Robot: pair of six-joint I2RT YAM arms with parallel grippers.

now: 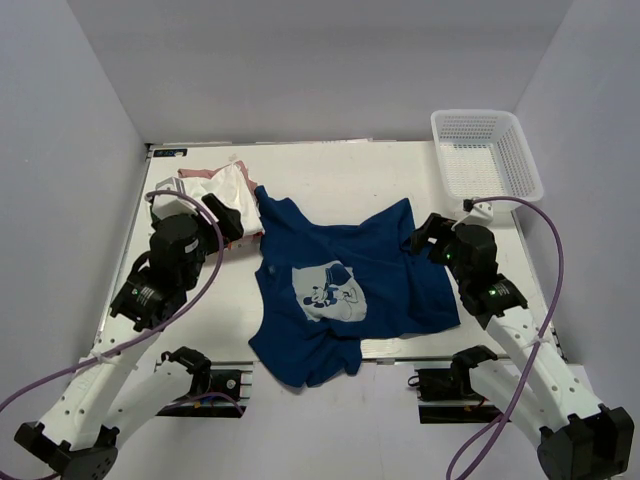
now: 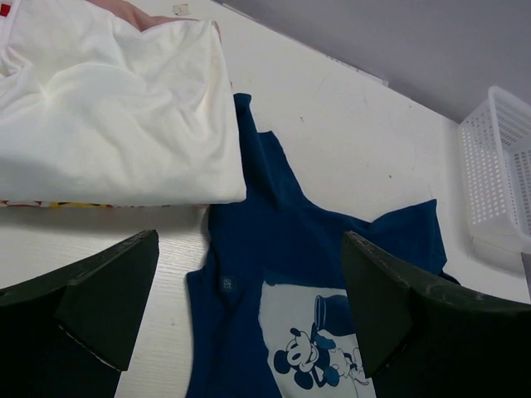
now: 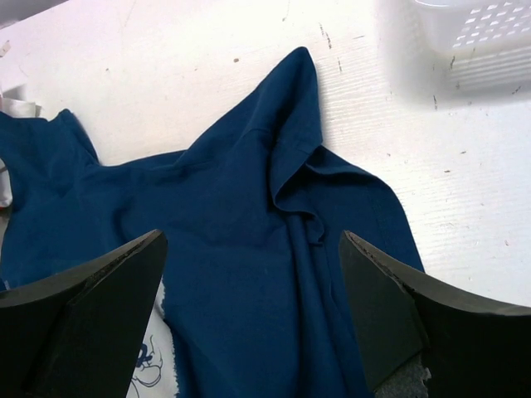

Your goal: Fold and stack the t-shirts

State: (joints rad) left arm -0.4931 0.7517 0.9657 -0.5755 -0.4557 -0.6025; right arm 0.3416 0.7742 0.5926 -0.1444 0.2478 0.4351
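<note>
Top external desk (image 1: pixel 330 170): white, holds the cloth.
Navy t-shirt (image 1: pixel 350 270): spread out in the middle, picture up.
White t-shirt (image 1: pixel 240 200): folded, back left, touching the navy one.
Left gripper (image 2: pixel 249 303): wide open, holding nothing.
Right gripper (image 3: pixel 253 303): wide open, holding nothing.

The fingers (image 2: pixel 104 303) of the left gripper (image 2: pixel 249 307) look like dark, matt hard plastic with dull, slightly rough faces. Those of the right gripper (image 3: pixel 253 307) look the same. Between the right fingers (image 3: pixel 91 315) lies the navy t-shirt (image 3: pixel 241 240), soft matt cloth, creased and folded. Its print (image 2: pixel 319 344), between the left fingers, looks flatter and smoother. Beyond the left fingers the white t-shirt (image 2: pixel 108 116) is matt, rumpled cloth. The table (image 3: pixel 465 191) past the right fingertips is white and smooth-looking, flecked with scuffs. The basket (image 3: pixel 473 33) is white plastic mesh, faintly glossy.
</note>
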